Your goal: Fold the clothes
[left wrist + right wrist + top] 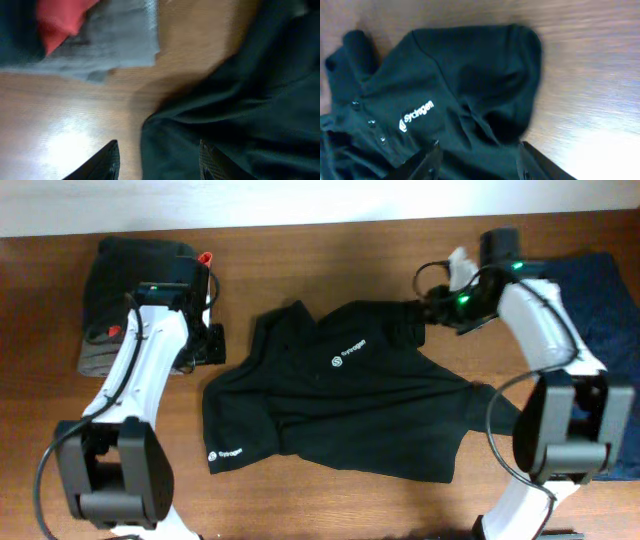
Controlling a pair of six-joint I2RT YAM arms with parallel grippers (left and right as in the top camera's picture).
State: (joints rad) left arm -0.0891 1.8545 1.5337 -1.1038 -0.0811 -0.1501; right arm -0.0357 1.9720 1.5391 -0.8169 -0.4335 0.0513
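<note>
The black collared shirt [340,390] lies spread and rumpled on the wooden table, with white logo text on the chest and on the left sleeve hem. My left gripper [213,345] is open at the shirt's left shoulder edge. In the left wrist view its fingers [159,162] straddle the shirt's edge [235,110], one over wood and one over fabric. My right gripper [425,310] is open at the shirt's upper right sleeve. In the right wrist view its fingers [480,162] stand wide apart over the bunched sleeve of the shirt [460,90].
A folded pile of dark and grey clothes [120,280] with a red patch sits at the back left; it also shows in the left wrist view [115,40]. A dark blue cloth [610,290] lies at the right edge.
</note>
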